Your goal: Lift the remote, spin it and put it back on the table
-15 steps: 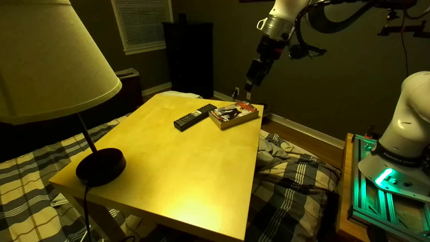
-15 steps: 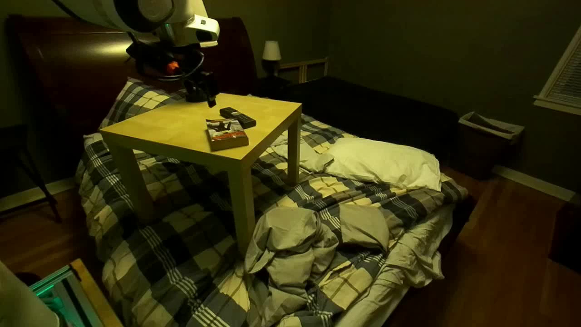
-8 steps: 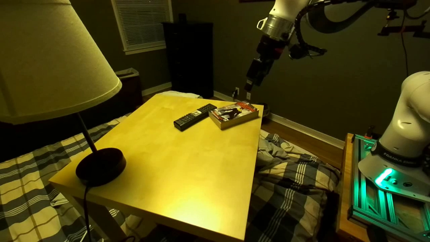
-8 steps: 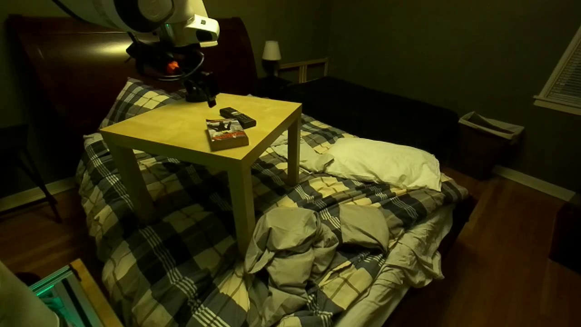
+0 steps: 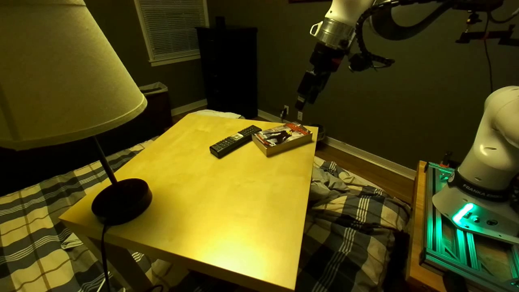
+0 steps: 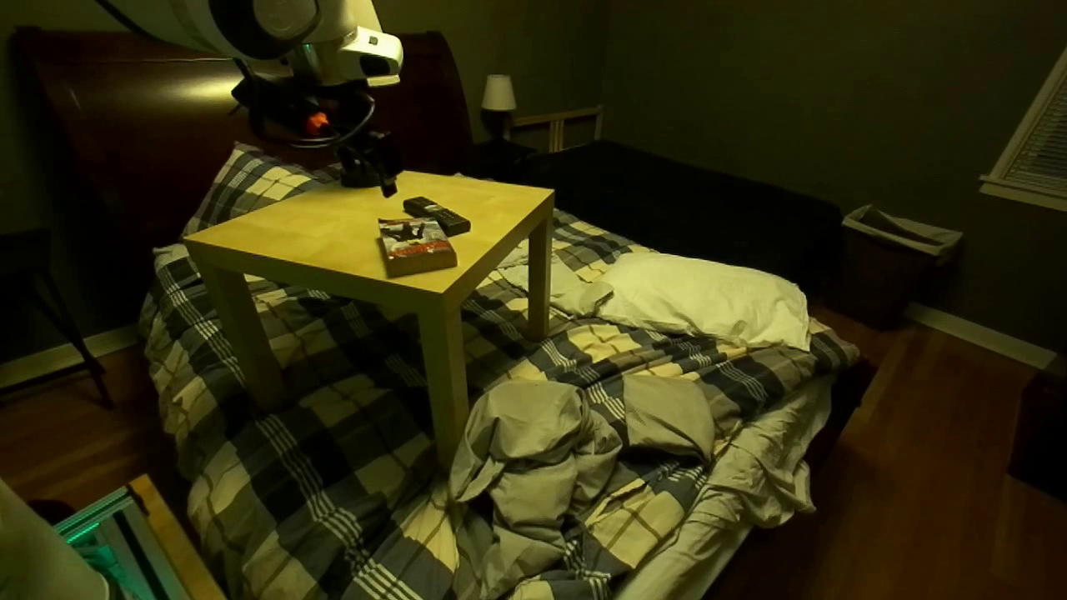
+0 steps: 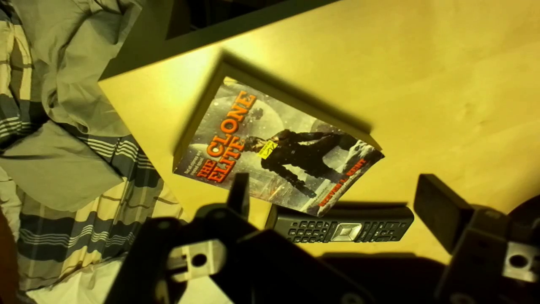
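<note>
Counted: 1 remote (image 7: 346, 231), 1 paperback (image 7: 291, 158) with 1 yellow sticker (image 7: 267, 150), 1 lamp (image 5: 67, 81), all on 1 table (image 7: 464, 105); 1 gripper (image 7: 333, 198) with 2 fingers (image 7: 443, 213). Landmark, the paperback. Remote lies keys up just beside it; whether the 2 touch, cannot tell. Lamp stands across the table from the paperback, well apart. Gripper hangs higher than the paperback, jaws spread wide. Wrist view: remote shows between the jaws but lower down, length running across the gap, apart from both fingers.
</note>
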Tool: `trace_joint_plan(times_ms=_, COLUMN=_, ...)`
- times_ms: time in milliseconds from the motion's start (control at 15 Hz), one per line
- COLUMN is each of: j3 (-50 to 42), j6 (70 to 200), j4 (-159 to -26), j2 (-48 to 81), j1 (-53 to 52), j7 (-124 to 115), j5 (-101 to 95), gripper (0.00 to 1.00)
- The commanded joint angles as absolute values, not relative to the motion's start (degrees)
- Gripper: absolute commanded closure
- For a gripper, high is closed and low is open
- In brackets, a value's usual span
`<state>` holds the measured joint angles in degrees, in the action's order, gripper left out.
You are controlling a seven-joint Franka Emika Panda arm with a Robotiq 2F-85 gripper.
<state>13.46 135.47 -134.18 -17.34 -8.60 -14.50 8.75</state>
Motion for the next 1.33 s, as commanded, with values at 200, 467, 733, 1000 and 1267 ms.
trace_joint_plan(times_ms=200, j3=14.09, j6=135.9, j4=-132.02, j2=-15.35, j1=-8.36, j7=-14.78, j5=4.35, gripper=0.0)
trace_joint_plan(times_ms=467, j3=14.98, j6=135.54, j4=-123.98, j2=-8.07, j1=-10.28, j7=-7.34, j5=-0.68, gripper=0.0)
trace_joint_plan(times_ms=733, j3=15.53, j6=134.11, j4=-114.6, j2=1.37, j1=-13.61, j7=2.55, j5=1.6, gripper=0.0)
trace_joint_plan(times_ms=1000, j3=16.45, j6=131.46, j4=-104.15, j2=12.32, j1=-15.25, j7=11.69, j5=-0.38, gripper=0.0)
trace_joint_plan(times_ms=1267, j3=16.32, j6=122.22, j4=-91.46, j2=22.01, j1=-16.14, j7=20.2, j5=-4.6, gripper=0.0)
